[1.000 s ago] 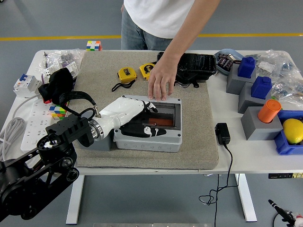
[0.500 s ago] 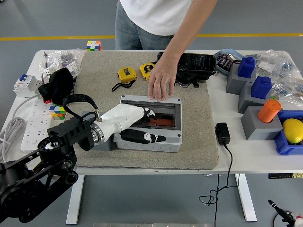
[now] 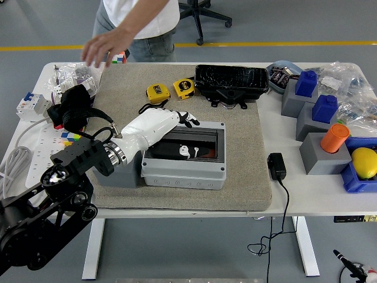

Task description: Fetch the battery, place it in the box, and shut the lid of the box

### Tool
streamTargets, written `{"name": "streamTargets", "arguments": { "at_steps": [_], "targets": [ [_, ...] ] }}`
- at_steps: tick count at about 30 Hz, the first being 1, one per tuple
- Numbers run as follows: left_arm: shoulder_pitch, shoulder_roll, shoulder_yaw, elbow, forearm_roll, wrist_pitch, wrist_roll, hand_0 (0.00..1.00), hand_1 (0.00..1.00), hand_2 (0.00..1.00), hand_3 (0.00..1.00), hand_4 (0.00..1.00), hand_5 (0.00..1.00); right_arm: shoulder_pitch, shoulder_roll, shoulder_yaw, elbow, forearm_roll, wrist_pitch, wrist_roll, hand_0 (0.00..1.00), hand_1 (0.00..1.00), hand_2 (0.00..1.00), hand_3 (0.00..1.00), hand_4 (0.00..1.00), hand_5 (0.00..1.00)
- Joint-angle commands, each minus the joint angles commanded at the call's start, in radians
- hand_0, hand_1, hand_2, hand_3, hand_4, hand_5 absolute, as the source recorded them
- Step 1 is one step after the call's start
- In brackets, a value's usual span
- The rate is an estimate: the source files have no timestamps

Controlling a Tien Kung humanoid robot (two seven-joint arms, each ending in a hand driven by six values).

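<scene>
1. My left hand (image 3: pixel 177 119) hovers over the box's (image 3: pixel 184 172) far-left rim, fingers loosely extended, gripping nothing.
2. The battery (image 3: pixel 191 152) already lies inside and the lid is shut, so withdrawing comes next, I judge.
3. That means moving my left hand away from the box.
4. The battery's long axis runs nine-to-three.

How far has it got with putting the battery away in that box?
Done, it seems: a dark and orange object, probably the battery, lies inside the grey box. In hand: the left hand hovers at the box's far rim, holding nothing. Left: withdrawing the hand; the lid, with its dark see-through window, is already shut.
</scene>
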Motion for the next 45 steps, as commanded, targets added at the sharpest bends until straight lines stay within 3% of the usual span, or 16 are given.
{"name": "streamTargets", "arguments": {
  "at_steps": [6,10,12,16,17,23,29,37,45],
  "targets": [
    [0.001,-0.006,-0.017,0.015,0.008,0.018,-0.012,0.738,0.773,0.744,0.76,0.998,0.998,-0.002,0.004,-0.012,0.0,0.013,0.0,0.002,0.883,0.863,0.835,0.883,0.998,0.998],
    [0.0,-0.016,-0.041,0.06,-0.003,0.093,-0.078,0.738,0.773,0.744,0.76,0.998,0.998,-0.001,0.004,-0.006,0.0,0.008,0.001,0.001,0.882,0.863,0.834,0.883,0.998,0.998],
    [0.003,-0.021,-0.068,0.092,-0.018,0.129,-0.12,0.787,0.83,0.799,0.789,0.998,0.998,0.0,0.005,-0.007,0.0,0.009,0.001,0.001,0.882,0.863,0.834,0.883,0.998,0.998],
    [0.008,-0.03,-0.12,0.135,-0.056,0.173,-0.187,0.787,0.83,0.799,0.789,0.998,0.998,0.0,0.006,-0.004,0.0,0.009,0.002,0.001,0.882,0.863,0.834,0.883,0.998,0.998],
    [0.01,-0.033,-0.136,0.144,-0.068,0.186,-0.207,0.844,0.897,0.871,0.836,0.998,0.998,0.0,0.006,-0.003,0.0,0.008,0.002,0.001,0.882,0.863,0.834,0.883,0.998,0.998],
    [0.022,-0.052,-0.234,0.183,-0.179,0.249,-0.307,0.861,0.911,0.88,0.845,0.998,0.998,0.0,0.005,-0.002,0.0,0.007,0.002,0.001,0.882,0.863,0.833,0.883,0.998,0.998],
    [0.039,-0.058,-0.3,0.205,-0.291,0.252,-0.346,0.875,0.917,0.887,0.853,0.998,0.998,-0.001,0.006,-0.008,0.0,0.012,0.002,0.002,0.882,0.863,0.834,0.883,0.998,0.998],
    [0.064,-0.067,-0.377,0.231,-0.424,0.223,-0.367,0.88,0.921,0.891,0.856,0.998,0.998,-0.003,0.007,-0.009,0.0,0.016,0.001,0.003,0.883,0.863,0.833,0.883,0.998,0.998],
    [0.078,-0.074,-0.444,0.258,-0.676,0.172,-0.407,0.888,0.928,0.901,0.868,0.998,0.998,-0.005,0.01,-0.003,0.0,0.013,0.002,0.002,0.884,0.863,0.831,0.883,0.998,0.998]
  ]
}}
